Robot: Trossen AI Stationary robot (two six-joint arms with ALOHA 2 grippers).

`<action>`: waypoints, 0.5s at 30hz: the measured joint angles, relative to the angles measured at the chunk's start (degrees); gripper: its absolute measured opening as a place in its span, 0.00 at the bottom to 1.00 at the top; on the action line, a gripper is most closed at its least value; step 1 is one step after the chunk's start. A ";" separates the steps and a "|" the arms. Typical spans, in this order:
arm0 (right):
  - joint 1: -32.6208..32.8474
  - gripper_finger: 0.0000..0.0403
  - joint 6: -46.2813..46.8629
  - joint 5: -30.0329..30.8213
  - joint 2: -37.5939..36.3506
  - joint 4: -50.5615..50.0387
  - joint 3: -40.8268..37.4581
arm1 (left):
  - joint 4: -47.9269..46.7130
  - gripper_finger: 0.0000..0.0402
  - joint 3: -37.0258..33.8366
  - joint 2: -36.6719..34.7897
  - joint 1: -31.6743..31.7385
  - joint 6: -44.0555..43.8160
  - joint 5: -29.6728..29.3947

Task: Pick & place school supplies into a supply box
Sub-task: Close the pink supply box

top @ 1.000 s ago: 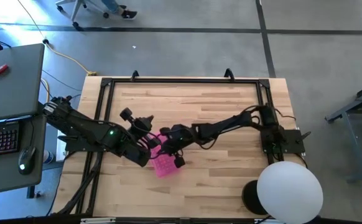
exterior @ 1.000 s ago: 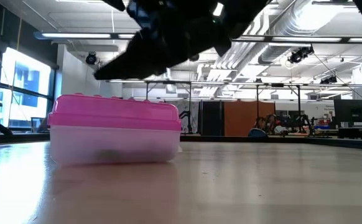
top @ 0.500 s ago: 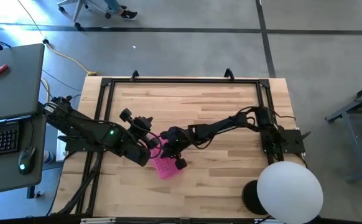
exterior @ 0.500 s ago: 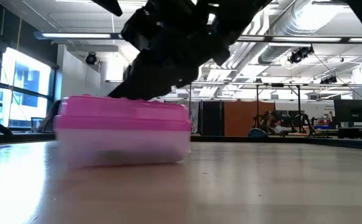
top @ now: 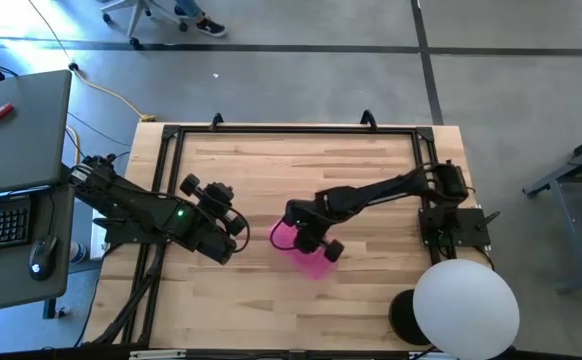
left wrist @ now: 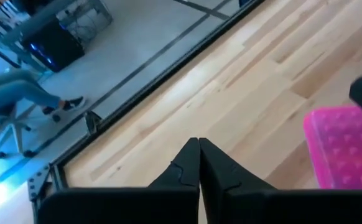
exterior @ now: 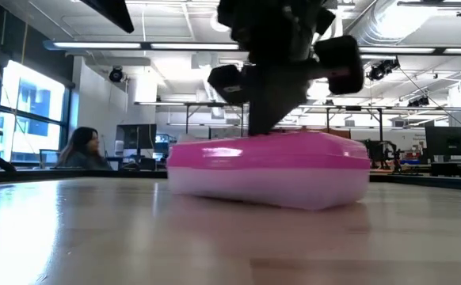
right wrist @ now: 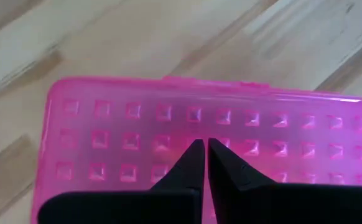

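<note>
Found clear plastic supply box with bright pink lid [top: 309,250] shut on wooden desk [top: 371,170] — right gripper [right wrist: 204,149] above lid, fingers pressed together; left gripper [left wrist: 198,146] apart — fingers pressed together.

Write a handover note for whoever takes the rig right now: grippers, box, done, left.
Right gripper: shut, tips down on the pink lid of the box, near mid-table.
Left gripper: shut, empty, hanging over bare table to the left of the box, clear of it.
Box: lid closed, lying flat on the table, turned at an angle in the low view.
Supplies: no pens, pencils or scissors visible on the table.
Done: cannot tell what is inside the box.
Left: confirm the box's contents.
</note>
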 joint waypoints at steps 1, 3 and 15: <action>0.00 0.00 0.01 -0.01 -0.61 -0.83 -0.03 | 0.26 0.09 -0.03 0.06 0.00 -0.25 0.55; 0.10 0.00 0.33 -0.02 -2.15 -2.05 -0.03 | 2.94 0.10 -1.07 0.62 0.37 -0.30 0.54; 4.17 0.00 9.90 -8.64 -14.90 2.11 -13.77 | 50.61 0.03 -17.38 2.99 9.73 26.89 11.69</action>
